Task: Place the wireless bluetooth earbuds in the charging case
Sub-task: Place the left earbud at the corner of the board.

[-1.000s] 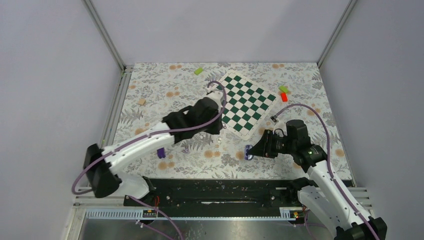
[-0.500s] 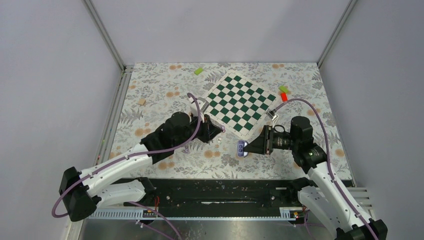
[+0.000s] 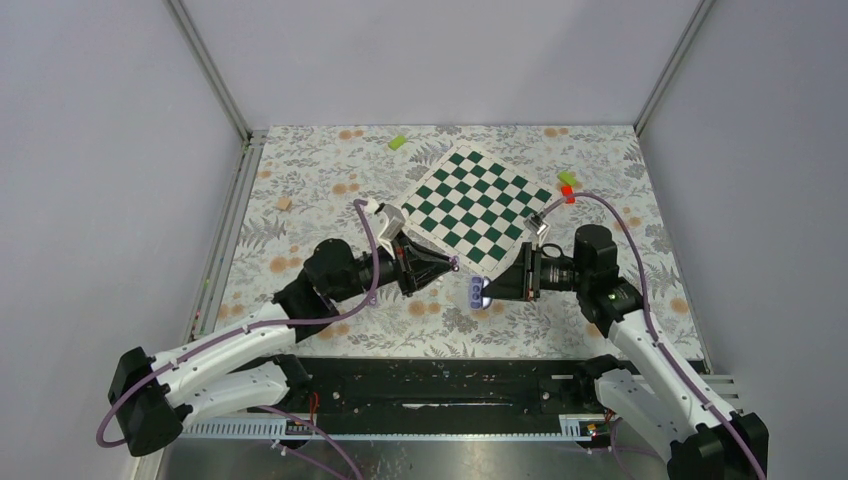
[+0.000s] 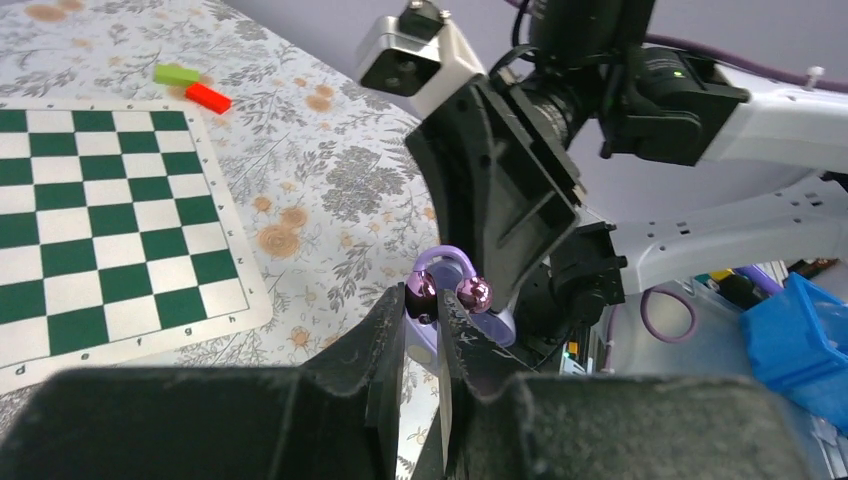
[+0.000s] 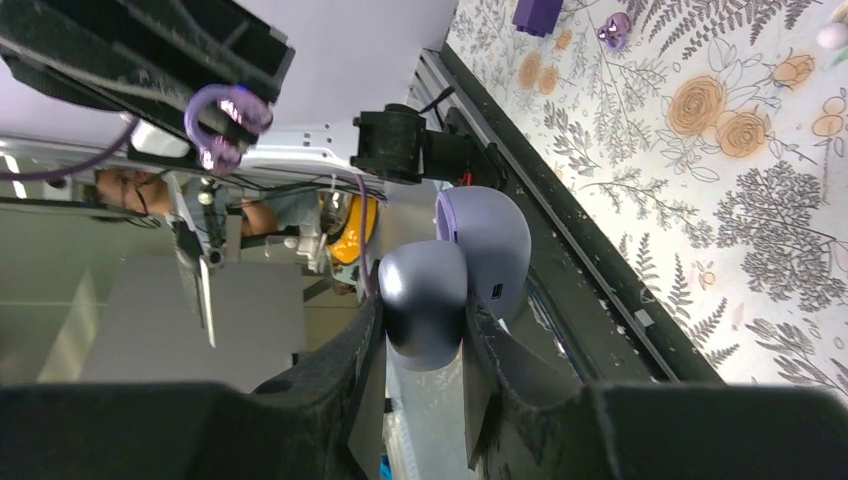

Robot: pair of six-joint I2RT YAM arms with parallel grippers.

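Observation:
My left gripper is shut on a purple clip-shaped earbud with two shiny balls, and holds it in the air. My right gripper is shut on the lavender charging case, which also shows in the top view. Its lid stands open. The two grippers face each other above the floral cloth, and the earbud is near the open case. The right wrist view shows the earbud in the left fingers. No white case shows.
The chessboard lies behind the grippers. A small shiny purple piece and a purple block lie on the cloth under the left arm. A green block, a green-and-red pair and a tan block lie farther off.
My left arm rose and turned its gripper. My right gripper moved left and up with the case. The two are now near each other in mid-air.

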